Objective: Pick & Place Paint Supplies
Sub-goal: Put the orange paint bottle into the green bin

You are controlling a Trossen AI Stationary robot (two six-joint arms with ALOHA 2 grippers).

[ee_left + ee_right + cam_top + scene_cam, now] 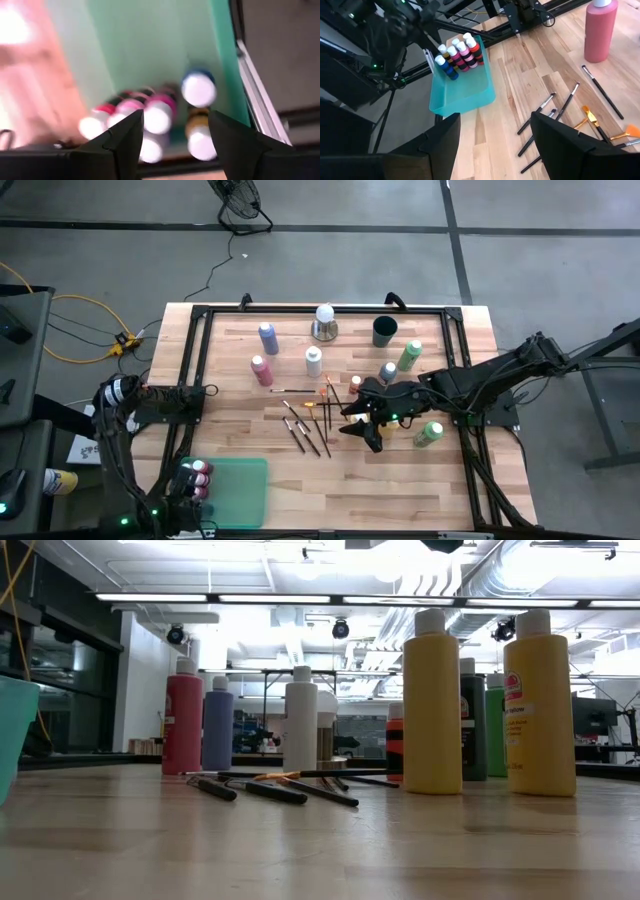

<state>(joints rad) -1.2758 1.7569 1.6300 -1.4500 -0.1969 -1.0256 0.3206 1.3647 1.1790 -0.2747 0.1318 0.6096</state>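
A teal tray (240,490) lies at the table's near left, with several small paint bottles (198,474) standing in its left end. My left gripper (175,131) hangs open just above those small bottles (157,117), pointing down and touching none of them. My right gripper (368,434) hovers open above the table's middle right with nothing between its fingers (495,142). Thin brushes (305,425) lie loose on the wood to its left. Larger bottles stand farther back: pink (262,370), blue-purple (268,338), white (314,361) and green (409,356).
A white ball on a metal base (324,323) and a dark green cup (385,331) stand at the far edge. A yellow-green bottle (428,433) is beside my right arm. A black frame (196,360) runs round the tabletop. Bare wood lies between tray and brushes.
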